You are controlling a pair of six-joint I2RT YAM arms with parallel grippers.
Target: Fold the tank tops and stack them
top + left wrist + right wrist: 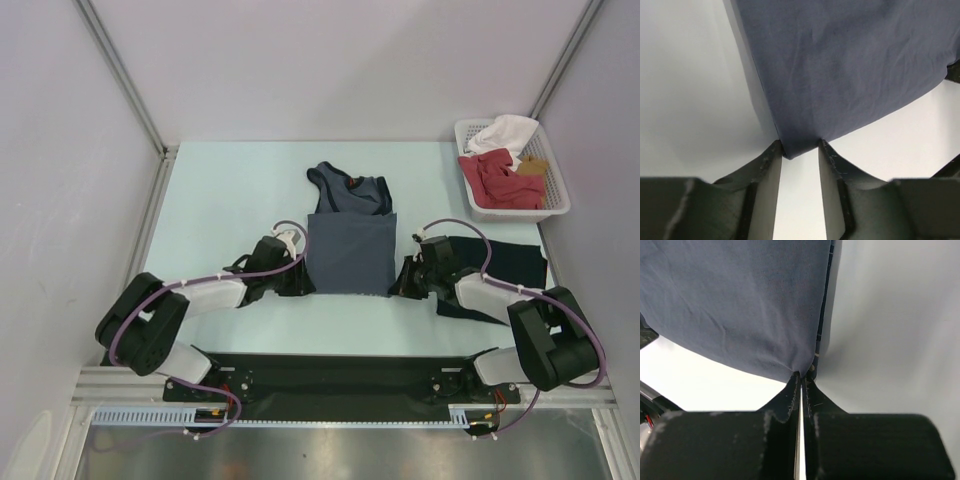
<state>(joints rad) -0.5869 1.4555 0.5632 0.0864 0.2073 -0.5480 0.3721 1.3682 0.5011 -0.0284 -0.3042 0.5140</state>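
A slate-blue tank top (348, 250) lies mid-table, its near part a smooth rectangle and its straps pointing away at the far end. My left gripper (300, 280) is at its near left corner. In the left wrist view its jaws stand apart, with that cloth corner (799, 147) between the fingertips (774, 150) of the left gripper (800, 145). My right gripper (402, 280) is at the near right corner. In the right wrist view the right gripper (802, 375) is shut on the cloth (740, 305). A dark navy tank top (510, 262) lies flat at the right, partly under my right arm.
A white basket (560, 208) stands at the far right corner, holding a red garment (495, 178) and a white garment (505, 132). Grey walls with metal posts enclose the table on three sides.
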